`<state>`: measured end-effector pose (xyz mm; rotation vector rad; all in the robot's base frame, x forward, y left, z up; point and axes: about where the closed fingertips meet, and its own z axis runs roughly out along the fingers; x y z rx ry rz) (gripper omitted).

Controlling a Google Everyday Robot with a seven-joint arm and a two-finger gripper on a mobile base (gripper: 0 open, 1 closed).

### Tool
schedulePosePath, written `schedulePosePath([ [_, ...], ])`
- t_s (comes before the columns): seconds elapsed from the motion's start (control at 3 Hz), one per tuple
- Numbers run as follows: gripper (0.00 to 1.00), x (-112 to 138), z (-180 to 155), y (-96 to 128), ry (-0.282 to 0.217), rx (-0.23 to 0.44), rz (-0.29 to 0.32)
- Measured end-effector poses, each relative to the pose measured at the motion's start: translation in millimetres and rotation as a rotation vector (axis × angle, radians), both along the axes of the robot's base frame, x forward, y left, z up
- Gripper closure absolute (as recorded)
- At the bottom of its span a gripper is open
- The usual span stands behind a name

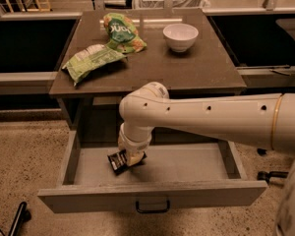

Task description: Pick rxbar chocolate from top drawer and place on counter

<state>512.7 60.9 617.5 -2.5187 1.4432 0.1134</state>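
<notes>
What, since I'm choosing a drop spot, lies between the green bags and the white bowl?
Only bare counter, in the camera view. The gripper is down in the top drawer, holding the rxbar chocolate.
</notes>
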Motion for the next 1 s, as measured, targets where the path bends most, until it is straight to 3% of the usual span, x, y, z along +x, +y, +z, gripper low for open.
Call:
schedulePosePath([
  [0.33, 1.00, 14, 19, -3, -0.063, 0.053, -0.047],
  [1.0, 1.00, 22, 60, -14, -0.132, 0.112, -0.108],
])
